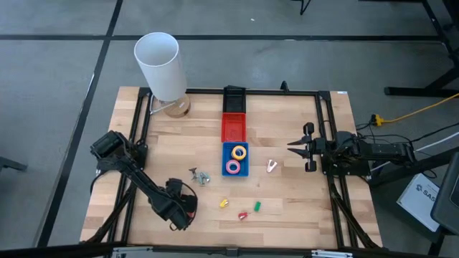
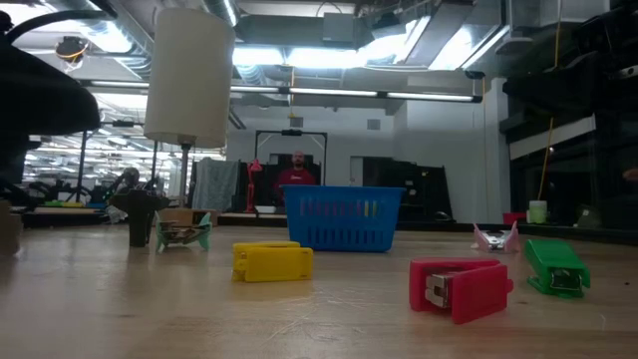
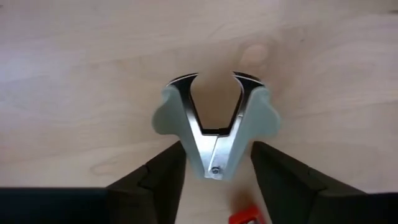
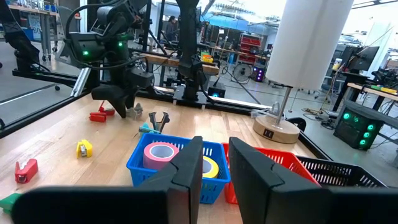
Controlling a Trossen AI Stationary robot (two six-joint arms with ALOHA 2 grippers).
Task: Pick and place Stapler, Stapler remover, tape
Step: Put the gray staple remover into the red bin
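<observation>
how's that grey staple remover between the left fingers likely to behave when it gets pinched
The staple remover looks like thin bright metal jaws in smooth plastic wings, so probably light and stiff. The left gripper straddles its narrow hinge end, where the tapered sides could let it slip forward or pivot. It lies flat on the table, so it is more likely to slide than roll.

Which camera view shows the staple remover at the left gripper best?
The left wrist view: the staple remover fills the frame, claws pointing away, between the left gripper fingers. The high view shows it tiny, the low view not at all, and the right wrist view distant and partly hidden.
</observation>
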